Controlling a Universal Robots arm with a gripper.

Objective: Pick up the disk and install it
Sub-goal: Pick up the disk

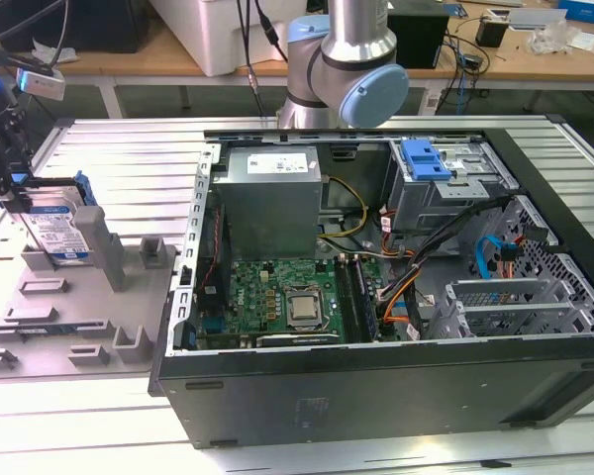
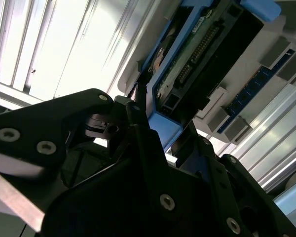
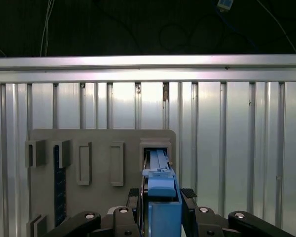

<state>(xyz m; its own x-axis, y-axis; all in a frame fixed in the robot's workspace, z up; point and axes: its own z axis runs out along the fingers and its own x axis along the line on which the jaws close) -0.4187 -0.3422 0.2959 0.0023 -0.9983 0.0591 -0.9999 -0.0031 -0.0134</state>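
Exterior view's left: our gripper's part-open fingers stand around the blue-framed silver-metal rectangular disk (image 1: 57,236); we judge it rigid, shock-sensitive.

The ribbed aluminium tabletop (image 1: 119,158) carries a grey slotted holder plate (image 1: 40,297) at the exterior view's left. Just beside it, an open black computer case (image 1: 376,396) lies on its side.

From where I stand I count one robot arm (image 1: 342,59) with one claw (image 1: 13,183), one disk (image 1: 55,233), one grey holder tray (image 1: 49,307) and one open computer case (image 1: 376,396). Inside it are one power-supply box (image 1: 272,188), one processor (image 1: 303,309) and one drive cage (image 1: 441,188).
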